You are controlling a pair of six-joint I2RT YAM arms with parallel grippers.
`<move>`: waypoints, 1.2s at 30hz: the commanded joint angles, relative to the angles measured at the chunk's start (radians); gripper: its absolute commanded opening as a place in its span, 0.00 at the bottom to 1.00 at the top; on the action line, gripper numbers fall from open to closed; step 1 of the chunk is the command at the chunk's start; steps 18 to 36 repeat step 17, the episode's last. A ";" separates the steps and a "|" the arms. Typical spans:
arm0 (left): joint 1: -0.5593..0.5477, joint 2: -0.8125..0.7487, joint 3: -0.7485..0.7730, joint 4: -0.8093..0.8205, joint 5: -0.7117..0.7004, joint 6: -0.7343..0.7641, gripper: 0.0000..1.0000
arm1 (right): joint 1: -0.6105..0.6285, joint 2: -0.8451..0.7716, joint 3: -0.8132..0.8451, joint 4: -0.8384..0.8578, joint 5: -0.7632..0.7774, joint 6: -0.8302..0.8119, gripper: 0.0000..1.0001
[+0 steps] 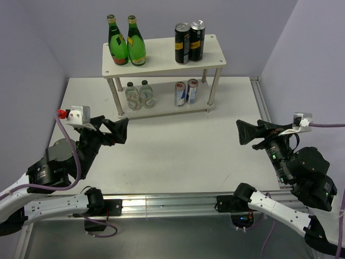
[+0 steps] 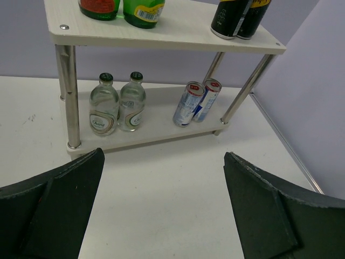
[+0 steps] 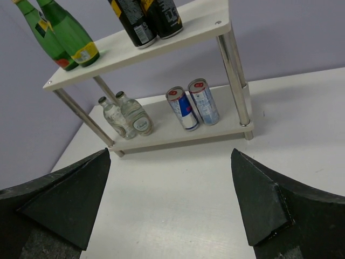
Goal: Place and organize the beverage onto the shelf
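The left gripper (image 1: pixel 123 131) and the right gripper (image 1: pixel 240 133) are both being held wide open above the desk (image 1: pixel 178 162), and nothing is being gripped by either. The shelf (image 1: pixel 161 54) is being faced by both grippers from the near side. It is set well apart from them toward the far edge, with its long axis running left to right. On its lower board the 2 clear bottles (image 1: pixel 139 95) are being carried upright on the left half, close together. The 2 silver cans (image 1: pixel 186 92) are being carried side by side on the right half. On the top board the 2 black cans (image 1: pixel 189 42) are being carried at the right end, with 2 green glass bottles (image 1: pixel 127 47) at the left end. The clear bottles are thus being presented ahead of the left gripper, and both pairs of cans ahead of the right gripper. Judged from this, all 8 drinks are already being held by the shelf in pairs by kind, and little is being left to do. Any further tidying would be reached straight forward, and for the lower board it would be threaded between the legs and under the top board.
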 commanded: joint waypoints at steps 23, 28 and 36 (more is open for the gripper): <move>-0.020 -0.014 -0.011 -0.018 -0.098 -0.009 0.99 | 0.006 0.063 0.002 0.005 0.030 -0.032 0.95; -0.020 -0.014 -0.011 -0.018 -0.098 -0.009 0.99 | 0.006 0.063 0.002 0.005 0.030 -0.032 0.95; -0.020 -0.014 -0.011 -0.018 -0.098 -0.009 0.99 | 0.006 0.063 0.002 0.005 0.030 -0.032 0.95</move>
